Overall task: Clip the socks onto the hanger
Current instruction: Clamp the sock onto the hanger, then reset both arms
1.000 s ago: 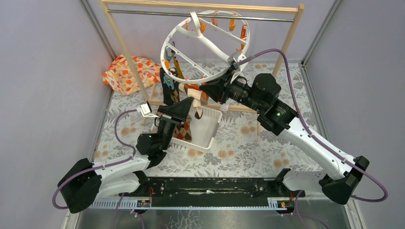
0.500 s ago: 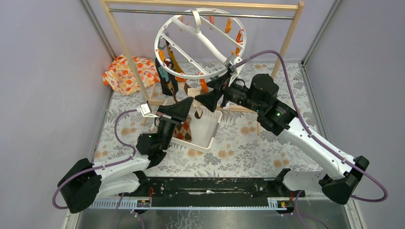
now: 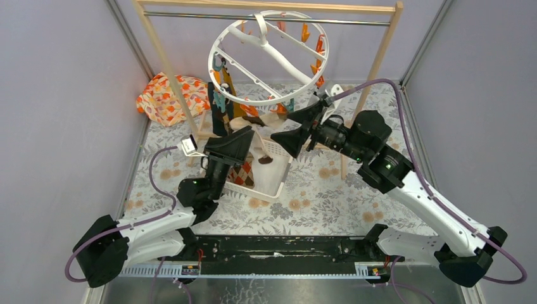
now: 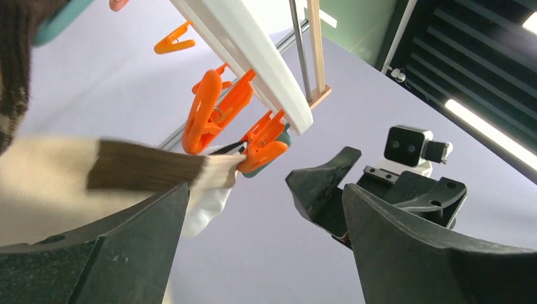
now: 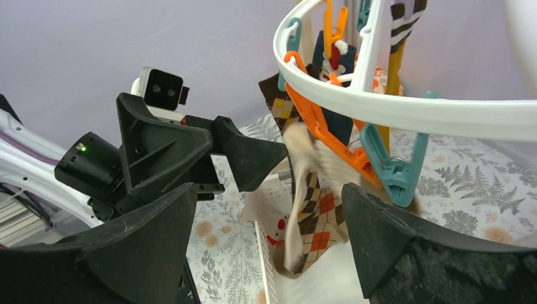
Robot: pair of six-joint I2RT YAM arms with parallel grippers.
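The white round hanger (image 3: 269, 58) hangs from the metal rod, with orange and teal clips under its rim. Dark and mustard socks (image 3: 221, 107) hang at its left side. A beige sock with a brown cuff (image 4: 76, 174) is pinched by its tip in an orange clip (image 4: 265, 151) and hangs free. My left gripper (image 3: 244, 144) is open just below that sock (image 3: 252, 125), nothing between its fingers. My right gripper (image 3: 303, 126) is open to the right of the clip, off the ring (image 5: 392, 109). An argyle sock (image 5: 316, 218) lies in the basket.
A white slotted basket (image 3: 278, 174) sits under the hanger between both grippers. The wooden rail frame (image 3: 380, 60) stands around the hanger. An orange-flowered cloth bundle (image 3: 166, 95) lies at the back left. A teal clip (image 5: 394, 172) dangles close to my right fingers.
Both grippers opened. The left one let go of the beige sock, which now hangs from the clip. The right one drew back down and right, and the hanger swung level.
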